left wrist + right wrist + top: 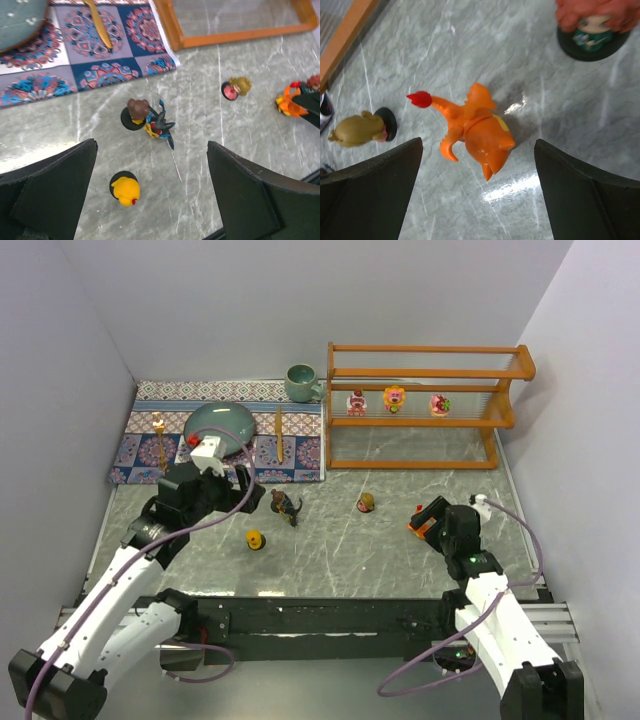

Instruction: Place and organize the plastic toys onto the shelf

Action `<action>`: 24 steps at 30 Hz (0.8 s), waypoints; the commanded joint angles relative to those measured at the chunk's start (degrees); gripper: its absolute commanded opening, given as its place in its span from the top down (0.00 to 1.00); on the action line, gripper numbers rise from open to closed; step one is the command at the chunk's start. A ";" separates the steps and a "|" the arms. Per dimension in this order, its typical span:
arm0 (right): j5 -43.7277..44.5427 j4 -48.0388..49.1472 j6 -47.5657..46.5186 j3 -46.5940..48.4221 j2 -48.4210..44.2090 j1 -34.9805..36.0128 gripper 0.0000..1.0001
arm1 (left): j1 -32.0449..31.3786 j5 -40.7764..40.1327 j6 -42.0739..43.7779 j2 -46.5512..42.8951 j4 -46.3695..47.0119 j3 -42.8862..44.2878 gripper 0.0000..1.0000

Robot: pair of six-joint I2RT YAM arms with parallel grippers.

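The orange-brown wooden shelf [420, 405] stands at the far right, with three small plastic toys [394, 398] in a row on its middle tier. On the marble table lie a yellow toy [125, 188], a brown-headed figure [137, 111] touching a dark spiky creature [160, 125], and an olive-headed figure [360, 130]. My left gripper [152, 185] hovers open above the table, the yellow toy near its left finger. My right gripper [477, 180] is open just short of an orange winged creature [480, 130]. A red-haired figure [592, 25] stands beyond it.
A patterned mat [300, 455] at the back left carries a teal plate [220, 425], a teal mug [300, 382] and two slim gold-coloured utensils [279, 430]. White walls enclose the table on three sides.
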 commanded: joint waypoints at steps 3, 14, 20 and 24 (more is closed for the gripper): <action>-6.12 7.33 1.06 -3.39 0.37 -0.55 0.05 | -0.92 3.27 1.63 1.87 2.85 0.01 0.03; -6.74 10.24 1.15 -4.53 0.45 -0.81 0.13 | -2.77 1.95 2.25 3.37 2.15 0.01 0.03; -6.04 9.10 1.06 -4.53 -2.18 -0.99 0.25 | -3.56 1.69 2.51 3.72 1.89 0.01 0.03; -5.77 8.66 0.62 -4.36 -2.36 -0.99 0.38 | -3.82 1.78 2.51 3.98 1.80 0.10 0.03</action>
